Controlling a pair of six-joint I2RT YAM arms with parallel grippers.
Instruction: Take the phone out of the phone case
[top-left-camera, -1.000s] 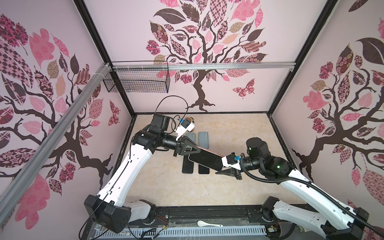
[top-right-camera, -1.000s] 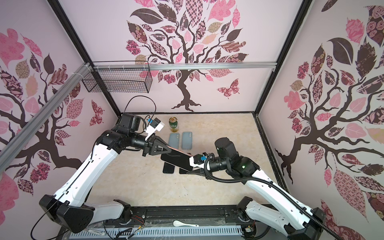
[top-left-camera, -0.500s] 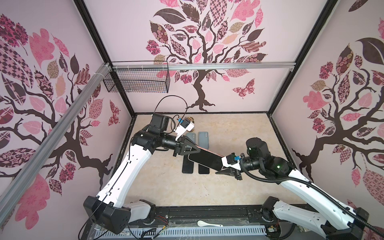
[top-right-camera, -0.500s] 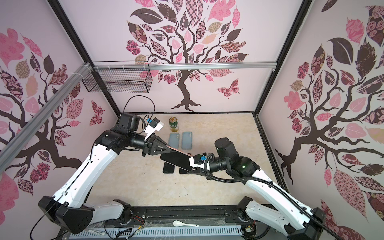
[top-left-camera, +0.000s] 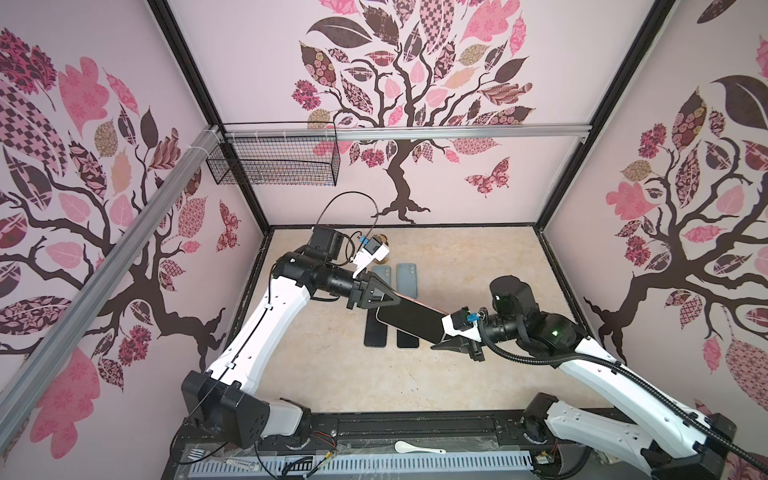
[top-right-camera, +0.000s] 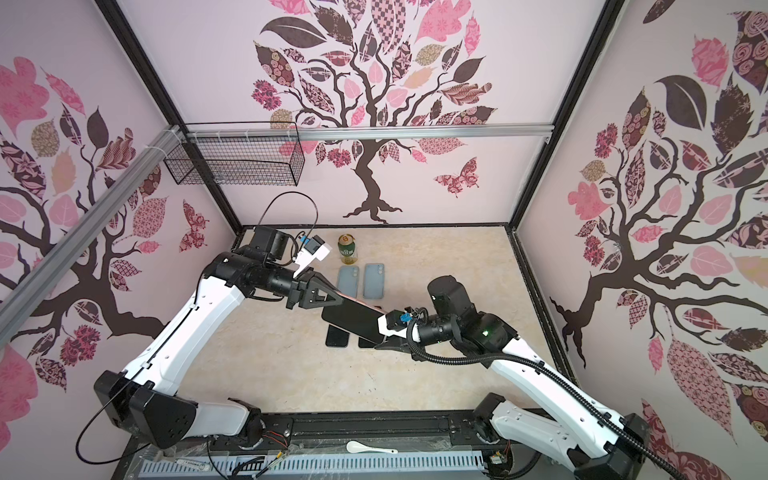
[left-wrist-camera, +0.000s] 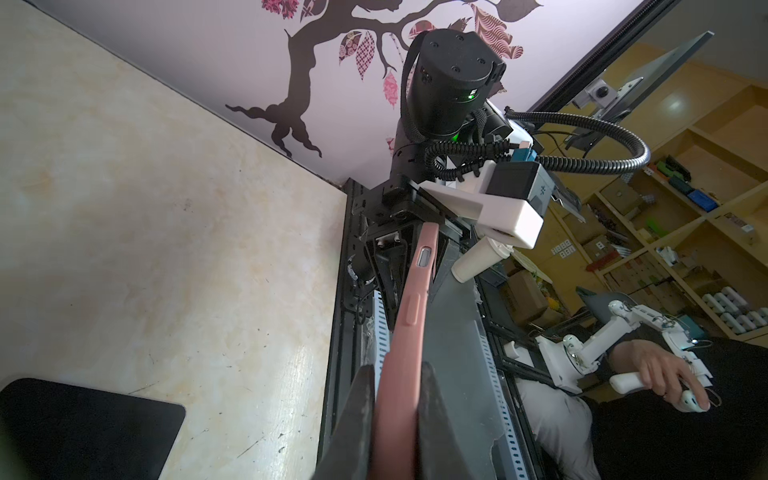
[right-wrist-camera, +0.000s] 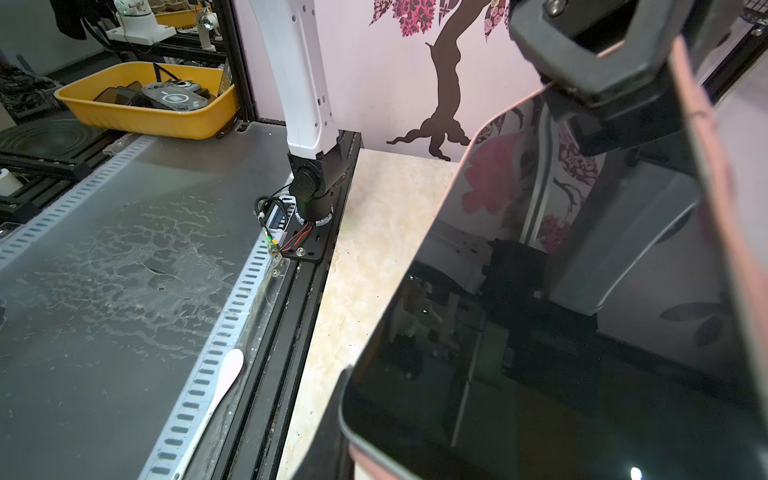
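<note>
A phone (top-left-camera: 409, 320) (top-right-camera: 353, 320) with a dark glass screen, in a pink phone case (left-wrist-camera: 409, 316), hangs tilted above the table between both arms. My left gripper (top-left-camera: 386, 303) (top-right-camera: 332, 301) (left-wrist-camera: 395, 374) is shut on the case's far end, and the pink edge sits squeezed between its fingers. My right gripper (top-left-camera: 440, 337) (top-right-camera: 380, 338) (left-wrist-camera: 419, 245) is shut on the near end. In the right wrist view the screen (right-wrist-camera: 540, 332) fills the right half of the frame. One dark finger (right-wrist-camera: 328, 436) lies at its corner, with pink case showing under the grey rim; the other finger is hidden.
Two grey-blue cases (top-left-camera: 381, 278) (top-left-camera: 406, 280) and two dark phones (top-left-camera: 376, 332) (top-left-camera: 407, 340) lie on the table under the held phone. A green can (top-right-camera: 347, 249) stands behind them. A wire basket (top-left-camera: 274, 166) hangs on the back wall. A white spoon (top-left-camera: 417, 448) lies on the front rail.
My right gripper's jaws have drawn slightly closer on the phone's near end. Both arms and the phone keep their places.
</note>
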